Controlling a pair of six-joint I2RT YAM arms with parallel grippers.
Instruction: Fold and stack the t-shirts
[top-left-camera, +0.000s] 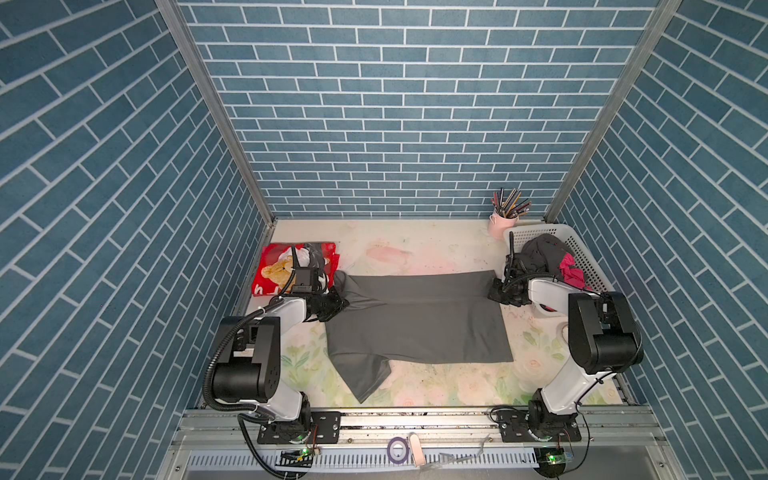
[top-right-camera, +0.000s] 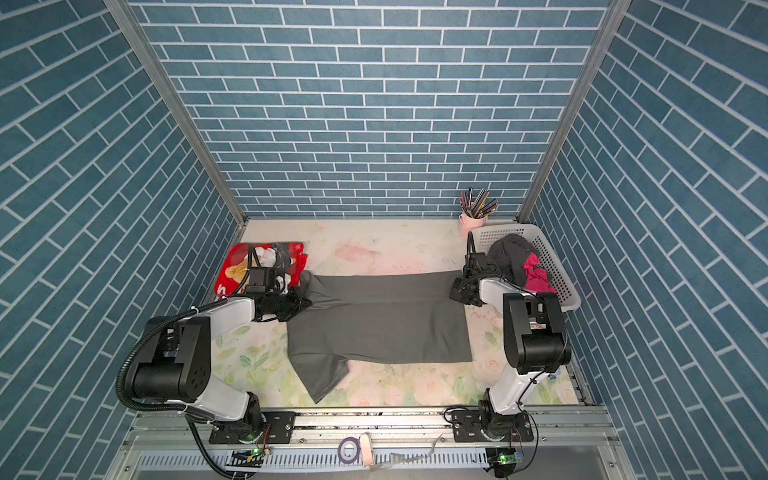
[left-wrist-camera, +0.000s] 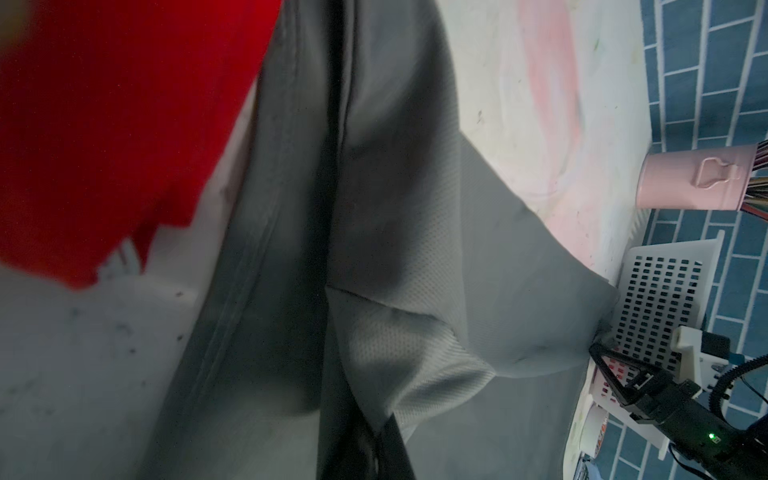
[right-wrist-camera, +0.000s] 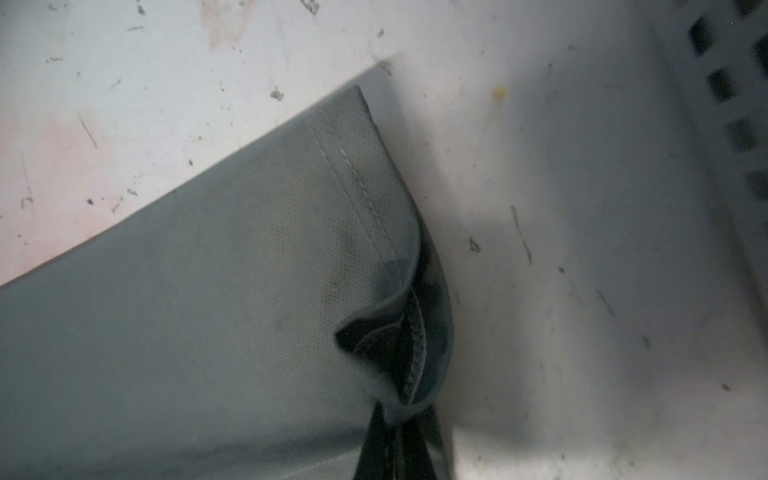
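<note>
On floral mat (top-left-camera: 415, 249) — grey mesh-knit t-shirt (top-left-camera: 415, 324) taut; left claw (top-left-camera: 340, 304), right claw (top-left-camera: 495, 289) clamped on ends.

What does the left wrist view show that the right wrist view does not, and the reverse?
Only left wrist: the red shirt, the pink cup, the left gripper shut on the grey shirt. Only right wrist: the stitched hem at that shirt's corner. Both: the grey shirt, the basket, the table, the right gripper shut on the shirt.
</note>
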